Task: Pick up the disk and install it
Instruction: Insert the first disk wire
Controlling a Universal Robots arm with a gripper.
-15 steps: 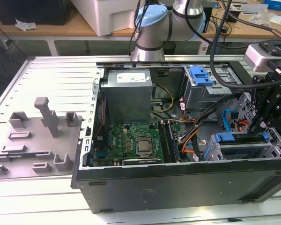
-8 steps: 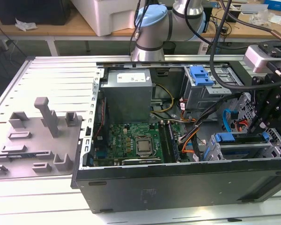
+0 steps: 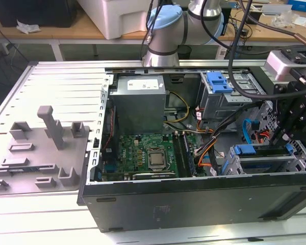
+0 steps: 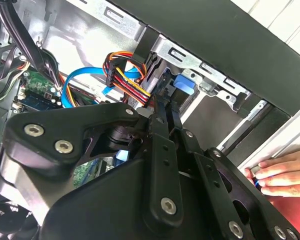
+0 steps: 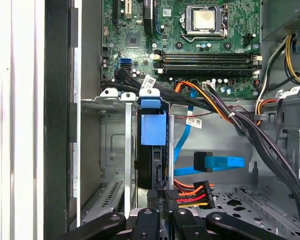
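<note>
Blue-framed, the disk (image 5: 153, 131) stands on edge in the drive cage (image 5: 110, 145), dead ahead of the gripper (image 5: 163, 196), its long axis running straight away from the fingers (image 4: 160, 130). They sit almost closed just behind its near end, seemingly gripping something thin.

An open computer case (image 3: 194, 204) lies on its side on a slatted metal table (image 3: 51, 81). Inside it are a green motherboard (image 3: 143, 153) with its CPU socket (image 3: 156, 159) and a grey power supply (image 3: 138, 99). A blue bracket (image 3: 218, 81) sits atop the drive cage (image 3: 234, 99). A grey fixture plate (image 3: 35, 153) with upright pegs lies just beside the case, on the exterior view's left. In the first wrist view, a blue data cable (image 5: 217, 162) runs near a bundle of coloured power wires (image 5: 190, 196).
</note>
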